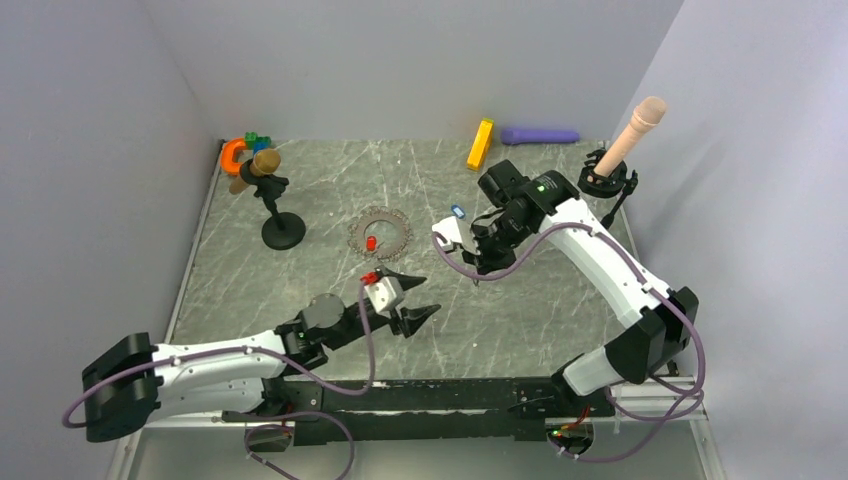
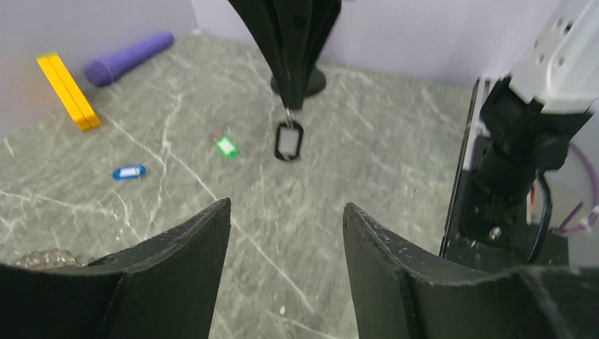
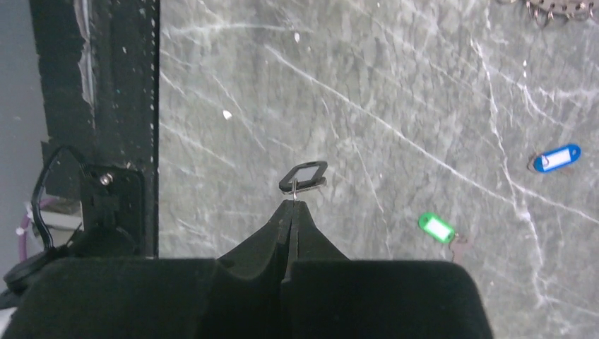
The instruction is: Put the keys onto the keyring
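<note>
1. The grey marbled surface (image 1: 250, 290) carries everything.
2. My left gripper (image 2: 286, 209) hangs partly open and empty. My right gripper (image 3: 292, 210) is pinched closed on the black-rimmed key's wire loop.
3. The keyring (image 1: 380, 232) lies flat mid-surface, apart from both grippers.
4. The black-rimmed key (image 3: 305, 175) dangles. The green key (image 3: 436, 228) and blue key (image 3: 557, 157) lie loose. The red key (image 1: 371, 243) sits inside the loop; whether it is threaded, I cannot tell. I judge most of the work remains.

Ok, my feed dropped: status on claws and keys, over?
Left claw open, empty. Right claw shut on black-rimmed key, by its loop. Keyring lying on table, apart. Blue key, green key loose nearby.
</note>
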### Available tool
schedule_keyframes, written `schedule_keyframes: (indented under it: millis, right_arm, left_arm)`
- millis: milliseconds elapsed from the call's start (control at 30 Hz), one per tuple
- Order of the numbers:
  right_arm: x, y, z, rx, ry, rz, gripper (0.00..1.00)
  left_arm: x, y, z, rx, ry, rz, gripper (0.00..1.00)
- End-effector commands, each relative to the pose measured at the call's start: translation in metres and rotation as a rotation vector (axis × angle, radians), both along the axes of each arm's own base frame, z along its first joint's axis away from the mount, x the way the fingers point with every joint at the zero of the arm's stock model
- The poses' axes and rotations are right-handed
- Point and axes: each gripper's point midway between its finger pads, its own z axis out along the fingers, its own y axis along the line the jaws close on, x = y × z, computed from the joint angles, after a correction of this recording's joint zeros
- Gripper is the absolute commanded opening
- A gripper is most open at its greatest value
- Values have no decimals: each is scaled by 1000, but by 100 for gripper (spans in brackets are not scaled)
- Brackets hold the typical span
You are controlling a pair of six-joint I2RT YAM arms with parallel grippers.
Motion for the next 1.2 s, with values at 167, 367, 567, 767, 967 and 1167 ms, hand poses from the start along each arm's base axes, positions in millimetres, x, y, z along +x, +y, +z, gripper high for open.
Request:
schedule_keyframes:
  millis: [167, 367, 567, 767, 967, 1167]
  right_arm:
    - [0, -13, 2, -164, 3, 19, 0]
    - [-1, -9, -5, -175, 30, 31, 0]
    - [-4, -2, 0, -137, 42, 38, 0]
    - [-9, 4, 3, -96, 59, 49, 0]
    - [-14, 11, 8, -49, 79, 59, 0]
    - [-16, 13, 10, -34, 86, 60, 0]
  left_arm:
    - [3, -42, -12, 100, -69, -37, 61]
    - [16, -58, 5, -28, -97, 10, 49]
    - [26, -68, 6, -116, -74, 45, 34]
    - [26, -72, 4, -156, -60, 39, 32]
    - [28, -74, 4, -174, -66, 43, 33]
    - [26, -77, 2, -162, -66, 27, 31]
